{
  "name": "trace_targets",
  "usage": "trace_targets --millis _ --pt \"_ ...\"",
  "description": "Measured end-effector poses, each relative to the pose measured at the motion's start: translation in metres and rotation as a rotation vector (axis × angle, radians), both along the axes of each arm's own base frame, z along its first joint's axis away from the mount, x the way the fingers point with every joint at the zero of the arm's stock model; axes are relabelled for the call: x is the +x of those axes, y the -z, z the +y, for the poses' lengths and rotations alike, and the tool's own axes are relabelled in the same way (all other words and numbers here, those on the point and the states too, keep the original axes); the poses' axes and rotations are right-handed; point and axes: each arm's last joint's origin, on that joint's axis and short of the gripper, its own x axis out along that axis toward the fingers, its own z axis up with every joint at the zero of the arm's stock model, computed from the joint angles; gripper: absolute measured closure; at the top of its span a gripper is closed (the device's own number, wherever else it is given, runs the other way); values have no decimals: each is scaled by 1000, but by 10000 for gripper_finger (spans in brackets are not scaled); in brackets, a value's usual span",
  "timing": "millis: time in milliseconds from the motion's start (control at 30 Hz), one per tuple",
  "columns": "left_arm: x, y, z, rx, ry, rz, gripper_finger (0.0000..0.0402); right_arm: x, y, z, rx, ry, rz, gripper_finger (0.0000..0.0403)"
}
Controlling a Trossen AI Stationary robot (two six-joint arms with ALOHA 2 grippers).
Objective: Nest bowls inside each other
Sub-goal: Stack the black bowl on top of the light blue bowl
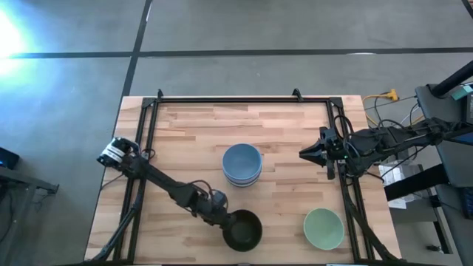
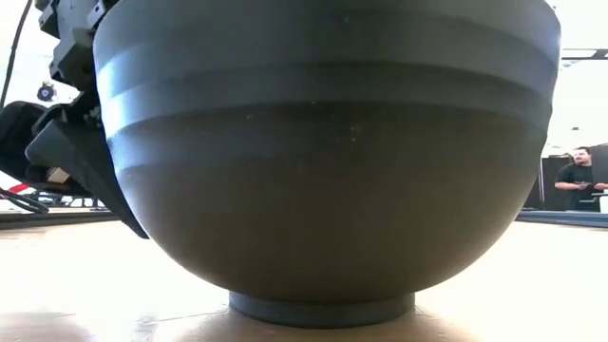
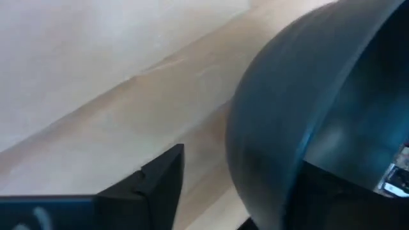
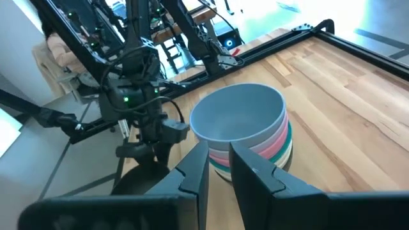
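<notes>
My left gripper (image 1: 225, 222) sits at the near edge of the table (image 1: 185, 140), its fingers closing on the rim of the black bowl (image 1: 243, 230). The blue bowl (image 1: 242, 162) tops a nested stack at mid-table. The pale green bowl (image 1: 324, 227) stands alone, near right. My right gripper (image 1: 307, 154) hovers right of the stack, fingers nearly together and empty

Both arms are showing up as dark, slim, jointed limbs. The left arm (image 1: 166, 188) is wearing a white-and-black labelled band at its base end, and small green lights are glowing on its wrist housing. The right arm (image 1: 384, 140) is trailing loose black cables along its length. The right gripper (image 4: 219, 167) is showing two flat, dark, angular fingers (image 4: 195, 169), matte and squared off.
</notes>
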Motion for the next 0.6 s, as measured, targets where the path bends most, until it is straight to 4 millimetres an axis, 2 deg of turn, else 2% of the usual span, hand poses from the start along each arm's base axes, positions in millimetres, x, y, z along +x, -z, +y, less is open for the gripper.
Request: trace_targets --millis 100,267,300,500,600 --pt "-1 -2 0 2 8 -12 252 0 0 0 3 2 1 345" --pt "-3 -1 2 44 53 -16 374 0 0 0 7 6 0 345" --pt "-3 -1 2 46 57 -17 387 0 0 0 9 7 -1 345" --pt "-11 -4 5 53 85 -4 398 0 0 0 13 8 -1 345" --pt "-18 -17 9 69 106 -12 399 0 0 0 17 10 -3 345"
